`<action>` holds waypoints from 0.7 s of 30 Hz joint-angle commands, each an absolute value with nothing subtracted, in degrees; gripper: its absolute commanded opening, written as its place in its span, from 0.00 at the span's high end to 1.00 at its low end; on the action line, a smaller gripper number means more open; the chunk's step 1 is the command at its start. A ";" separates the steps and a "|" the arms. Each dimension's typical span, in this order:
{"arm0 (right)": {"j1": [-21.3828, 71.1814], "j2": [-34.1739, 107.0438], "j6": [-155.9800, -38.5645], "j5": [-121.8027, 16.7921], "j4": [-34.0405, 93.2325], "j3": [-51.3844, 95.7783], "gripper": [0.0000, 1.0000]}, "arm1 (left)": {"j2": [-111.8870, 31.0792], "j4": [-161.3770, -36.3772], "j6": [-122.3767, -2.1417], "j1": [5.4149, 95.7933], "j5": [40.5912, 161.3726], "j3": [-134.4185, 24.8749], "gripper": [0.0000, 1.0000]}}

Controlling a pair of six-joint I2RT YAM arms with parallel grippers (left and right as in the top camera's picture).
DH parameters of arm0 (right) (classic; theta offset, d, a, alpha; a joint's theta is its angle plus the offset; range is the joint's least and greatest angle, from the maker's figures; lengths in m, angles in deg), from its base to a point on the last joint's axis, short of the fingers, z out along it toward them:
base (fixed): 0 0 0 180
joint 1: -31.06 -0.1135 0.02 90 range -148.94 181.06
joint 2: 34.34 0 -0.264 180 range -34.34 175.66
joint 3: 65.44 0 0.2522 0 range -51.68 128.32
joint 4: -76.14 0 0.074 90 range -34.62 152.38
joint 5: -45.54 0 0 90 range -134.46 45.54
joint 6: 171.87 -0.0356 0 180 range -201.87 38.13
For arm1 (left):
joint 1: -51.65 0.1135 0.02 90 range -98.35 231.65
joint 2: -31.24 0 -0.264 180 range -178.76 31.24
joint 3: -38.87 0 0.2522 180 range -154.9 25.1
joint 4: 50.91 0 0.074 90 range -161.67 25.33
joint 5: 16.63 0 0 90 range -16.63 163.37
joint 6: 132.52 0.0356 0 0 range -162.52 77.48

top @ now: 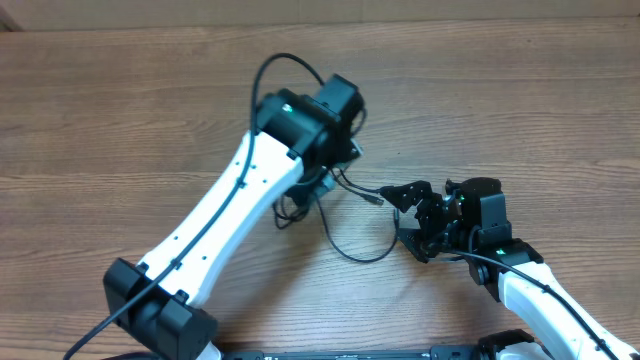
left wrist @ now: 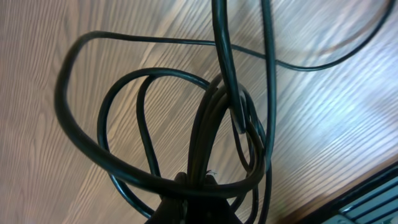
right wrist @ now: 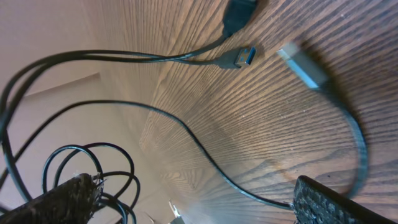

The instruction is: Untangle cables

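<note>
**A:** What is the left claw [left wrist: 193, 202] doing?

**B:** It is clamped on a bunch of loops of the thin black flexible cables [left wrist: 81, 140]. The loops fan out ahead of its tips over the brown wood-grain desk [right wrist: 261, 118].

**A:** And the right claw [right wrist: 196, 185]?

**B:** It is spread wide and grips nothing. One cord runs up to one finger. Farther ahead lies a silver USB plug with a blue tongue [right wrist: 239, 57].

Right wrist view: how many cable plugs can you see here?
3. A dark plug at the top edge, a silver plug with a blue tip just below it, and a blurred silver plug to its right. Others may be hidden.
</note>
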State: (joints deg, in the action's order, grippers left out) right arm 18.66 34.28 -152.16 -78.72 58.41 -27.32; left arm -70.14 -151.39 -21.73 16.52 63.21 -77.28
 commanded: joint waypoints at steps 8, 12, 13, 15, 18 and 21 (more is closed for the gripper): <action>18.90 33.87 -151.08 -77.54 58.85 -27.19 0.00 | -69.24 -152.37 -20.04 29.17 63.74 -78.44 0.96; 18.81 33.87 -142.10 -77.52 60.75 -27.19 0.00 | -69.24 -150.67 -20.00 30.00 83.17 -78.46 0.96; 18.81 33.87 -139.33 -77.56 61.47 -27.19 0.00 | -69.24 -150.01 -20.02 29.98 87.85 -78.46 0.96; 18.81 33.87 -132.35 -77.56 62.63 -27.19 0.00 | -69.24 -148.20 -20.39 29.98 95.78 -78.57 0.96; 18.81 33.87 -125.05 -77.76 63.40 -27.19 0.00 | -69.24 -143.72 -25.79 30.16 107.28 -78.86 0.96; 18.81 33.87 -123.54 -78.05 63.38 -27.19 0.00 | -69.24 -137.38 -34.58 30.59 116.11 -79.01 0.96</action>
